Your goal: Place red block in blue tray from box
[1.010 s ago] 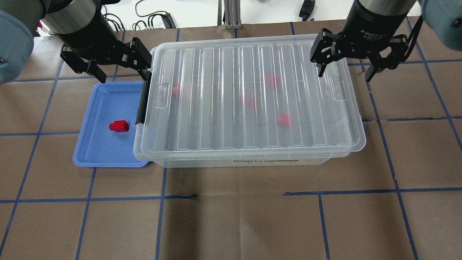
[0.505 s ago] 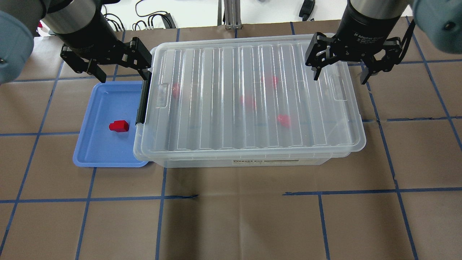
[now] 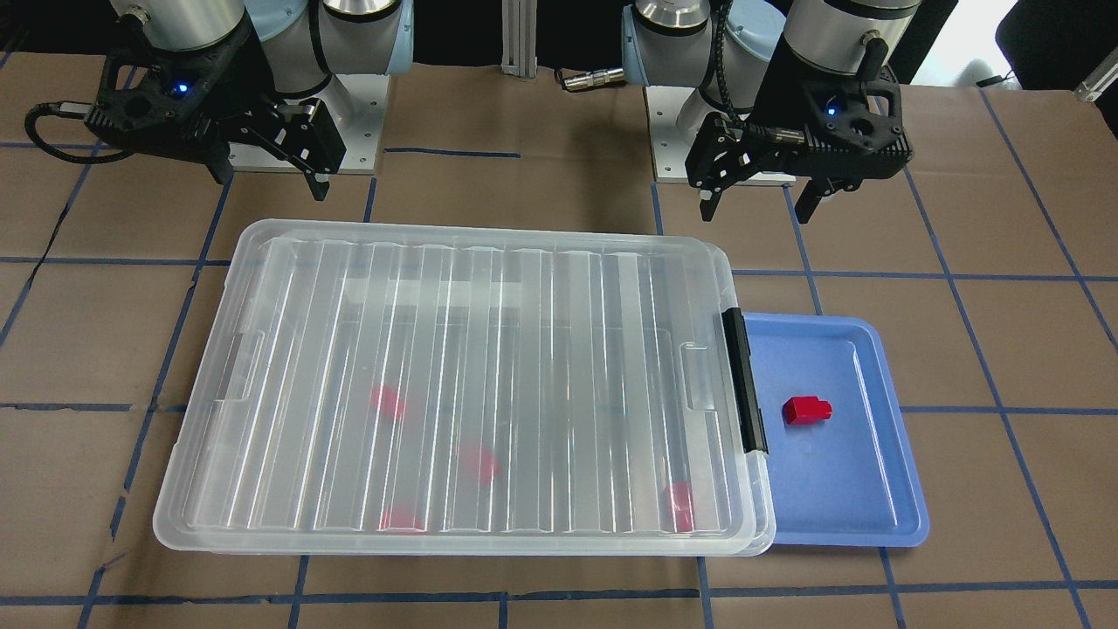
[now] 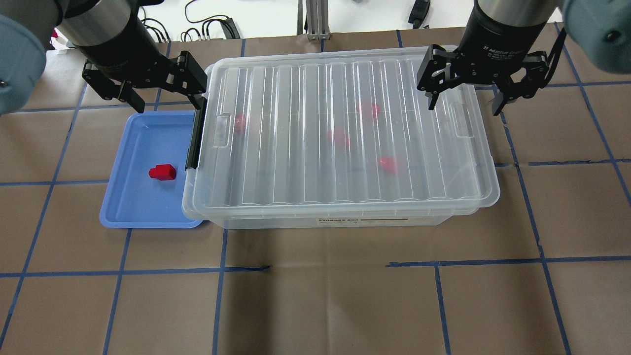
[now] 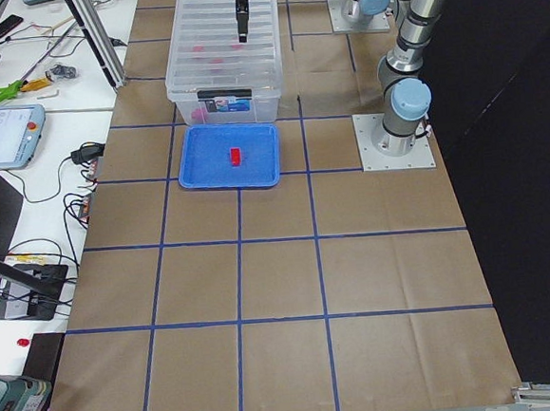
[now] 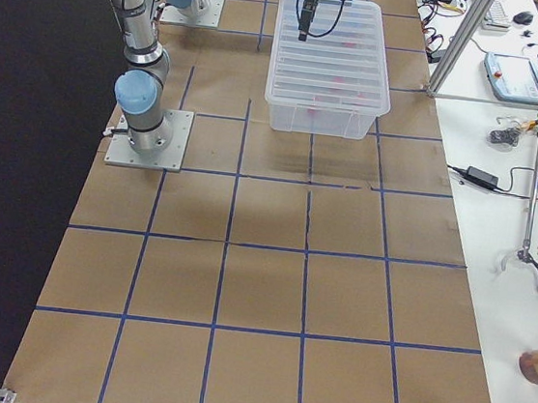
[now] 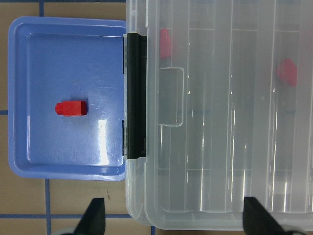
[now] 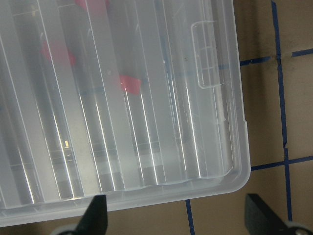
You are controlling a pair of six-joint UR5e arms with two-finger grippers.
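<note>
My left gripper (image 4: 171,108) hangs with its 2 fingers spread wide and nothing between them. It is over the corner of the box (image 4: 340,221) that lies toward my base and the counter's left end. From its wrist camera, 1 fingertip shows over the brown counter (image 4: 315,305) and the other over the ribbed lid (image 4: 296,162).

My right gripper (image 4: 463,109) is likewise spread and empty, above the box corner toward the counter's right end. 1 finger is over the lid and 1 is past its rim.

The red block (image 4: 162,172) lies on its side near the middle of the blue tray (image 4: 129,209), stub pointing to the counter's left end, touching neither gripper. The tray sits flat just beside the box's short end that carries the black latch (image 4: 195,138), and the lid's rim overhangs the tray's edge.

The lid is on the box. Through it, 4 more blocks (image 4: 388,165) show as blurred red patches, well apart from each other.
</note>
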